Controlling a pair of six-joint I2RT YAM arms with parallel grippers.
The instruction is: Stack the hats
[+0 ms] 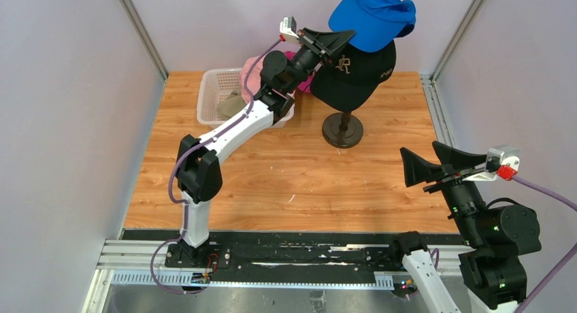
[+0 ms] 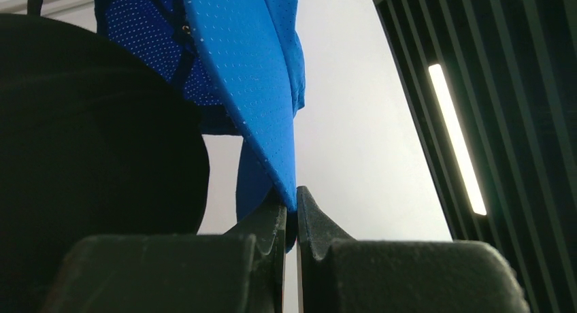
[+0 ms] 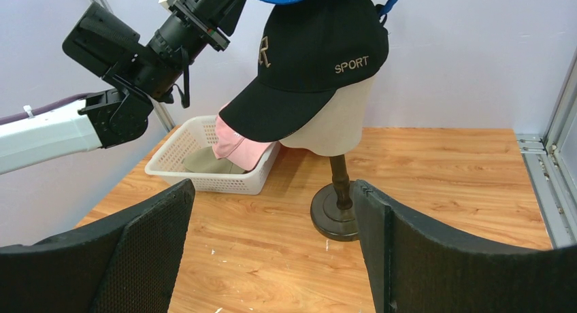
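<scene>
Up at the left claw (image 2: 291, 201): its wrist view alone is showing the jaws clenching on the brim edge of the blue cap (image 2: 252, 88). From above, the claw's own body is hiding this nip.
Under the black cap (image 3: 306, 68): only the right wrist view is showing the cream head (image 3: 333, 129) wearing it, with "SPORT" reading on the cap's side. The top view is giving just the cap and the stand (image 1: 342, 129).
Far left: the basket (image 1: 214, 88) is sitting at the back of the table (image 1: 286, 184). The khaki cap (image 3: 204, 163) is lying inside it and the pink cap (image 3: 235, 146) is draping over its right rim.
Behind the arm: the magenta cap (image 1: 303, 85) is peeking out between basket and stand.
In the way: the left arm (image 1: 231, 129) is crossing the basket's right corner in the top view and covering most of the magenta cap.
Blue cap against claw: it is hanging tilted over the black cap's crown, up and to the right of the left claw. I cannot tell whether it is resting on the black cap.
Far right: the right claw (image 1: 418, 150) is hovering spread wide, grasping nothing, well apart from every cap.
</scene>
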